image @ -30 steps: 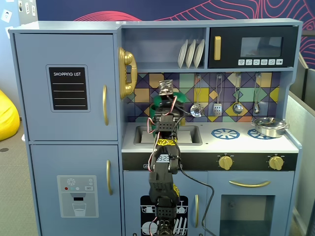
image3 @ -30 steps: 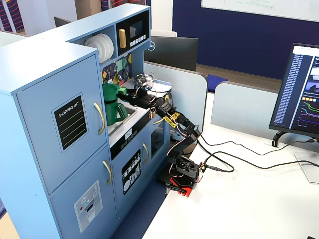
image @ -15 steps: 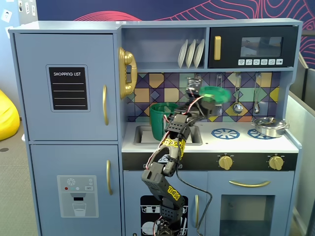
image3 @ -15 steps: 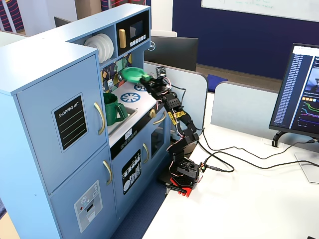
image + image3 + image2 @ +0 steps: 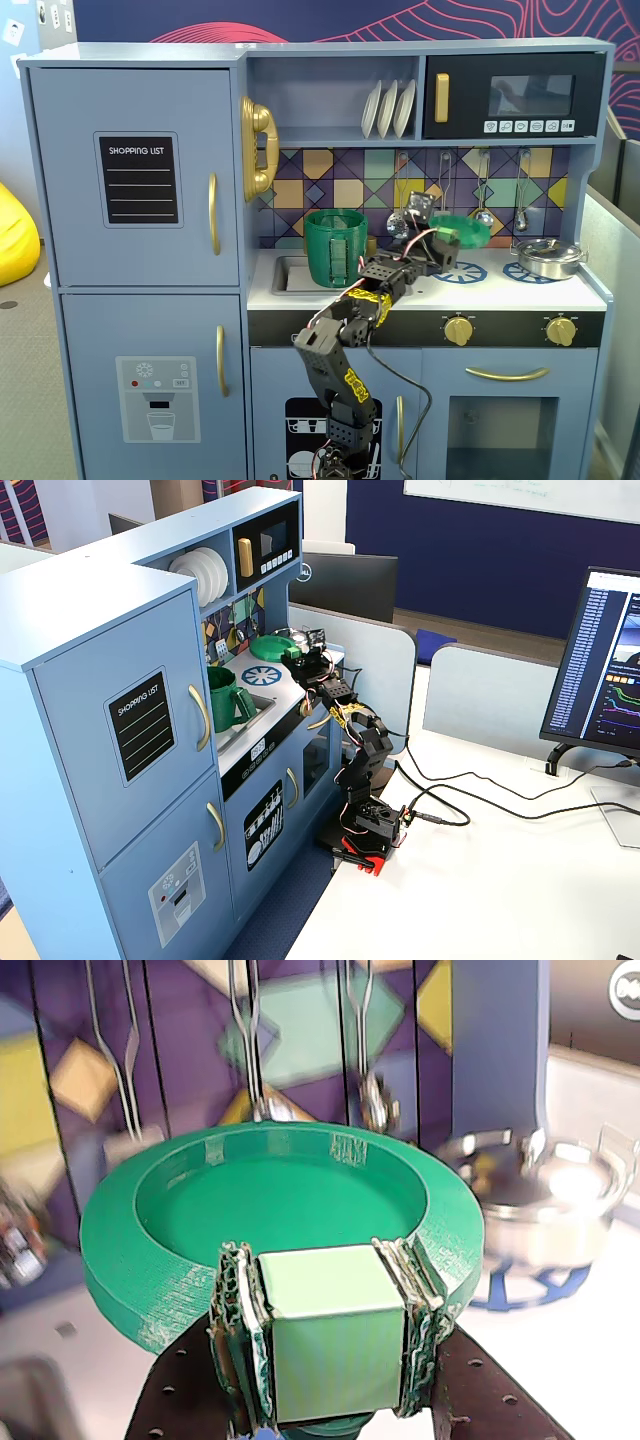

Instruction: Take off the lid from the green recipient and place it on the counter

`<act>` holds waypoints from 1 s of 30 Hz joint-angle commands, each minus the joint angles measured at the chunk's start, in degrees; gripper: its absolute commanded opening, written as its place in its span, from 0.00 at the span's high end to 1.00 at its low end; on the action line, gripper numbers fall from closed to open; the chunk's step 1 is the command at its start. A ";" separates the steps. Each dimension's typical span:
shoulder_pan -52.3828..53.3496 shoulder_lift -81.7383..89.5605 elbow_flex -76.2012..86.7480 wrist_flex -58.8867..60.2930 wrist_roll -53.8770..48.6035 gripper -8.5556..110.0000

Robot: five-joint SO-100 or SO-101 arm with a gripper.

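The round green lid (image 5: 462, 230) hangs in the air above the white counter (image 5: 490, 291), over the left blue burner ring (image 5: 458, 272). My gripper (image 5: 444, 246) is shut on it. In the wrist view both fingers (image 5: 236, 1305) clamp the lid's pale green square knob (image 5: 330, 1345), and the lid's raised rim (image 5: 130, 1240) fills the frame beyond. The tall dark-green recipient (image 5: 335, 247) stands uncovered at the sink, left of the gripper. In another fixed view the lid (image 5: 268, 646) sits well past the recipient (image 5: 225, 699), with the gripper (image 5: 291, 653) beside it.
A shiny steel pot (image 5: 547, 258) sits on the right burner, close to the lid's right in the wrist view (image 5: 545, 1200). Utensils (image 5: 483, 215) hang on the tiled back wall just behind the lid. The sink basin (image 5: 290, 275) lies left of the burners.
The arm has swung right with the lid, from over the recipient to over the left burner ring, and has come lower. The recipient now stands open.
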 commanded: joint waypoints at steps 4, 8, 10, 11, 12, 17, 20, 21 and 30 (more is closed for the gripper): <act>-0.88 -5.54 1.14 -10.55 -2.99 0.93; -1.49 -8.00 3.43 -13.80 -4.22 0.93; -1.85 -8.79 4.04 -14.41 -4.66 0.93; -2.02 -9.23 4.13 -14.68 -4.83 0.93; -2.29 -9.67 4.22 -14.85 -5.10 0.93; -2.72 -11.25 5.19 -16.00 -6.06 0.93; -2.72 -11.78 5.89 -16.00 -6.68 0.93; -2.64 -11.95 6.15 -16.00 -6.94 0.93; -2.29 -12.30 6.77 -16.88 -5.54 0.81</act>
